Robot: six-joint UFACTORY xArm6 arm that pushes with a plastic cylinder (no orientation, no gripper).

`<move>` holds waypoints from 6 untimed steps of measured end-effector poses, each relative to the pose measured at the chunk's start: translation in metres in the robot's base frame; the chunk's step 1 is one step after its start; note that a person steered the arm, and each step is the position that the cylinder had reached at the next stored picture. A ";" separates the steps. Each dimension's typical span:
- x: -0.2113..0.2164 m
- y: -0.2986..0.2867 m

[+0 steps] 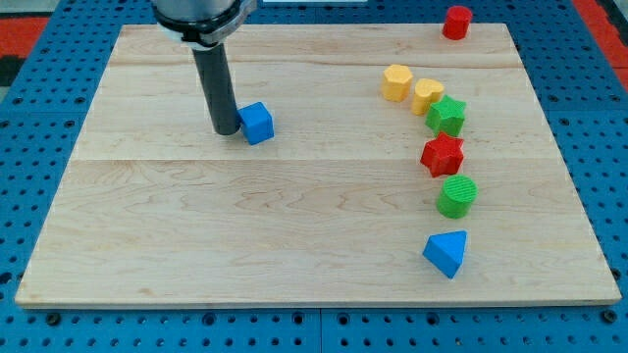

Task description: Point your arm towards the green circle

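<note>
Wood fills most of the camera view: a pale wooden board lying on a blue pegboard surface, and it serves as the one tray holding nearly everything I can see. Jaws I have none; my arm ends in a straight dark rod, so nothing is spread, pressed together or pinching. My tip rests on the board in its upper left part, just beside a small blue cube on the view's right of it; I cannot tell whether the two touch. The green round block, the green circle of the task, lies well apart from my tip, far toward the view's right and lower down. Just above it is a red star-shaped block, and above that a green star-shaped block. Touching or nearly touching that green star is a yellow heart-like block, with a yellow hexagonal block just beside it on the view's left. Below the green circle lies a blue triangular block. A red cylinder-like block stands at the board's top right edge.
</note>
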State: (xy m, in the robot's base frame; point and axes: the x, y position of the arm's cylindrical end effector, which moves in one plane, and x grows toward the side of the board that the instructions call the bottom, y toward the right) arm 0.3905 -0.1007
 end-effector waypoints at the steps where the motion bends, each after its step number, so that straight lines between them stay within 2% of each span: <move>1: -0.015 0.036; 2: -0.009 0.024; 3: 0.049 0.049; 4: 0.103 0.093; 5: 0.129 0.167; 6: 0.135 0.221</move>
